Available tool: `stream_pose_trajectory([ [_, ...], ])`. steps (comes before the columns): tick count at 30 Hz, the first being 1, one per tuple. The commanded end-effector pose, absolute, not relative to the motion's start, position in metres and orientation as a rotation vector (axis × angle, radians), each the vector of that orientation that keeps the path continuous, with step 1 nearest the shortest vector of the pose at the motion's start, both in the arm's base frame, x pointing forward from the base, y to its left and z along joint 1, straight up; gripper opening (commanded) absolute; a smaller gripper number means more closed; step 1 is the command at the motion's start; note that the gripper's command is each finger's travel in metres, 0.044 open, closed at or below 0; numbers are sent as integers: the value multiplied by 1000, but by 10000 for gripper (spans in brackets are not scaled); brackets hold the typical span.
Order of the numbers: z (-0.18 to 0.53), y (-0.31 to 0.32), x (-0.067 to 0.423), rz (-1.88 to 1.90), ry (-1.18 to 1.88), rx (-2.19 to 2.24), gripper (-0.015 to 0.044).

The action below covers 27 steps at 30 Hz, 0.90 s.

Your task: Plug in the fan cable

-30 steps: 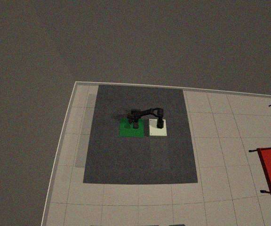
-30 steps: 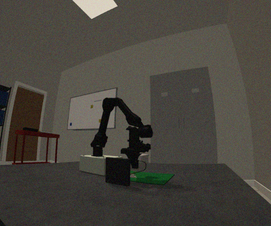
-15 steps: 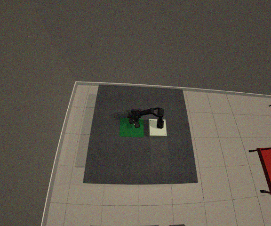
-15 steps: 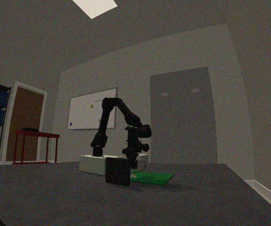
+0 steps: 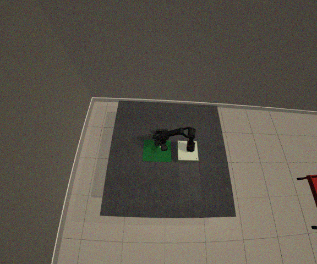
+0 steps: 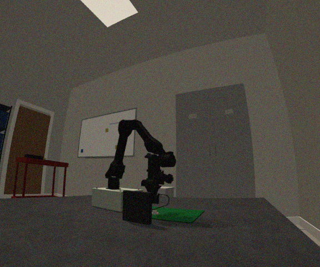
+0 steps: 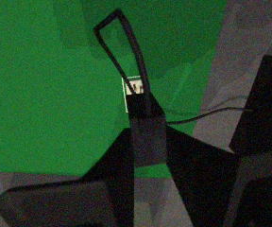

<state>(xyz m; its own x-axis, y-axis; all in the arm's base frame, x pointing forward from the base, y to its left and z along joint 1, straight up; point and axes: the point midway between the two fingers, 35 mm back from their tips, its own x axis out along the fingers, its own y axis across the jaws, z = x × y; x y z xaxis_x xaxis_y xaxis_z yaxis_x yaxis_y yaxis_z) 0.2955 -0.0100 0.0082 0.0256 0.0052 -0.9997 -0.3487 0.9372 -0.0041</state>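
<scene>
Hand clamped on the fan plug, plug tip directly over the white four-pin header on the green board (contact unclear); long axis aligned for pressing straight down; cable looping beyond.

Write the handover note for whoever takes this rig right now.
End effector: shut on the fan plug.
Plug sits right at the white four-pin header on the green board; its cable loops above. The fan stands beside the board.
Done: plug picked up and brought to the header.
Left: confirm it is pushed fully down (not visible), release, lift away touching nothing.
</scene>
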Motion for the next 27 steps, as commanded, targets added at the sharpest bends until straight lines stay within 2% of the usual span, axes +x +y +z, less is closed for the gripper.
stream_pose_trajectory([
  [1,8,-11,295,278,1525,-287,0],
  [6,-14,-11,295,277,1525,-286,0],
  [27,-15,-11,296,277,1526,-285,0],
])
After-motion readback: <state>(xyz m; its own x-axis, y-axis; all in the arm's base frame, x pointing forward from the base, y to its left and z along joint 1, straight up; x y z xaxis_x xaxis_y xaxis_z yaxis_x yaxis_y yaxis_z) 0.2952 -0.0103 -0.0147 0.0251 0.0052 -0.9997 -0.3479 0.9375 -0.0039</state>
